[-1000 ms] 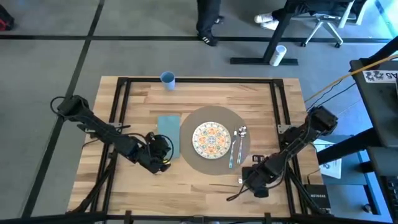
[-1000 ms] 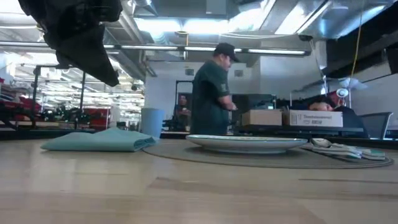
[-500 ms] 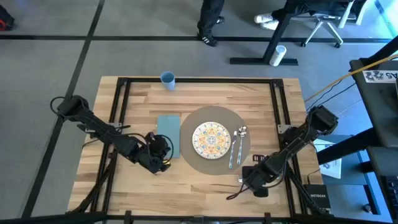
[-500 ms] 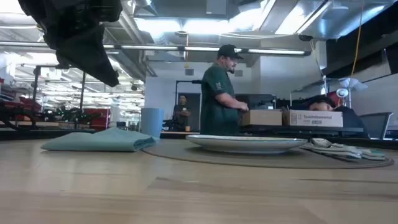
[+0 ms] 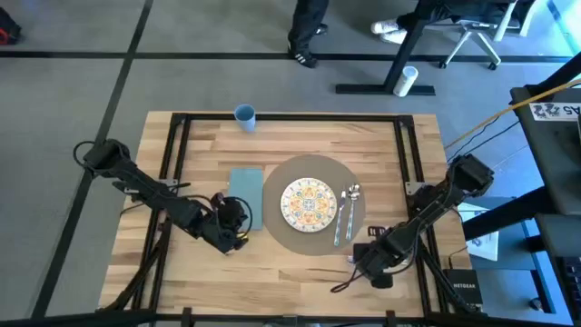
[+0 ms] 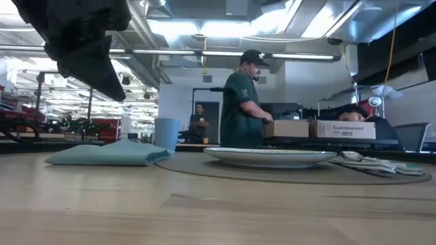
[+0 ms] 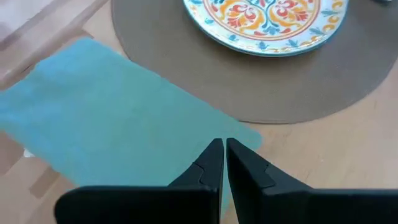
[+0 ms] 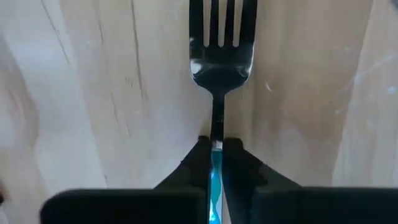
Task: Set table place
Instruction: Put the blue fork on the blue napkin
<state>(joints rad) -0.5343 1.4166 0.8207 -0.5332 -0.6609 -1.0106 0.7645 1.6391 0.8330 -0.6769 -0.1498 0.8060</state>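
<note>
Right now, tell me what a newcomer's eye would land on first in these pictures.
The colourful patterned plate stands out first, sitting in the middle of the round grey-brown placemat at the centre of the table, with a teal napkin lying beside the mat. Next comes the fork, clamped by its handle in the right gripper over bare wood near the table's front edge.

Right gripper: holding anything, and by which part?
Yes. The right gripper is shut on a fork, jaws pinching the top of its handle where it meets the neck, above the table. The left gripper is shut and empty.
</note>
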